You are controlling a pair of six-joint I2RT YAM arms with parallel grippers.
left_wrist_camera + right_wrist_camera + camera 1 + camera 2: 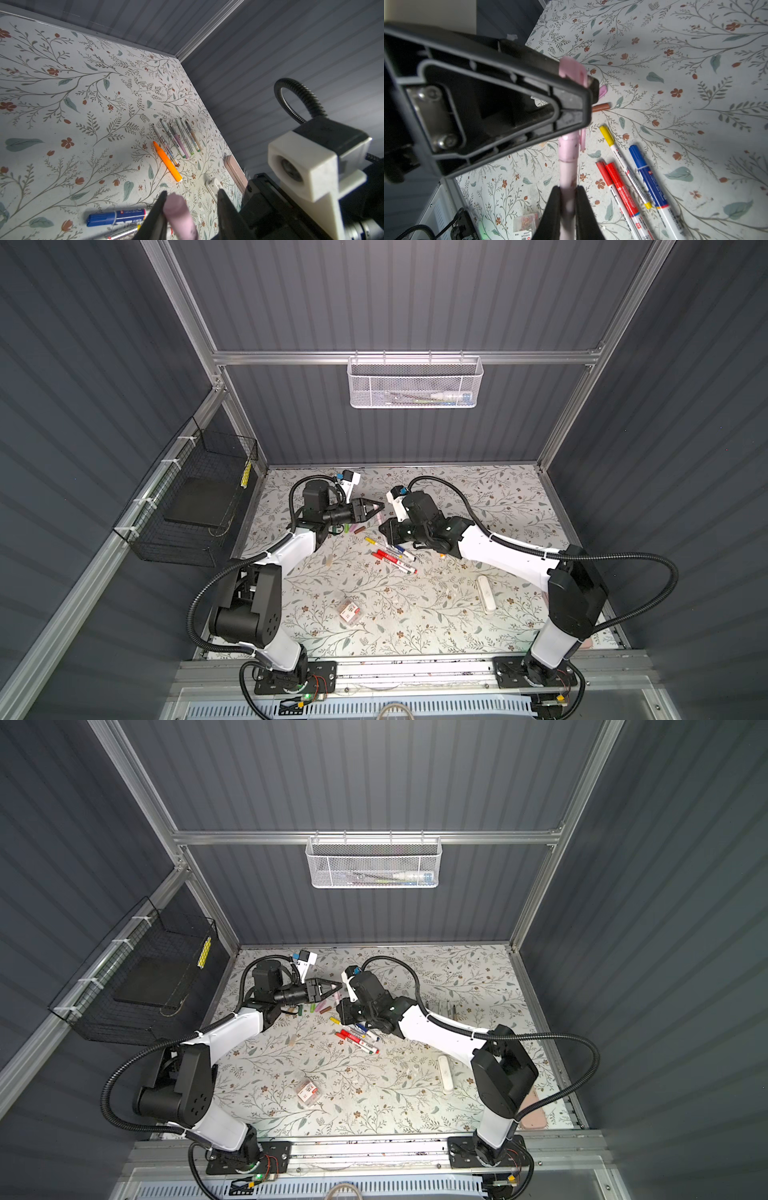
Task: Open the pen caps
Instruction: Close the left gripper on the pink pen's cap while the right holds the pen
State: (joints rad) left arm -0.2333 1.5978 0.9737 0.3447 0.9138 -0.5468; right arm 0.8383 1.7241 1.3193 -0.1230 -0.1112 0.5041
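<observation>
My right gripper (568,189) is shut on the barrel of a pink pen (568,166) and holds it off the table. The pen's pink cap (178,212) lies between the fingers of my left gripper (193,192). It touches one finger while the other stands clear, so that gripper is open. In both top views the two grippers (380,507) (341,1011) meet tip to tip at mid-table. Loose green (347,527), pink (602,91) and brown caps (601,107) lie beside them. Capped yellow, red and blue markers (639,174) lie nearby.
Several uncapped slim pens (176,139) and an orange one (168,162) lie in a row toward the right wall. A white oblong case (486,593), a paperclip box (351,610) and a tan cap (329,561) sit on the floral table (457,626).
</observation>
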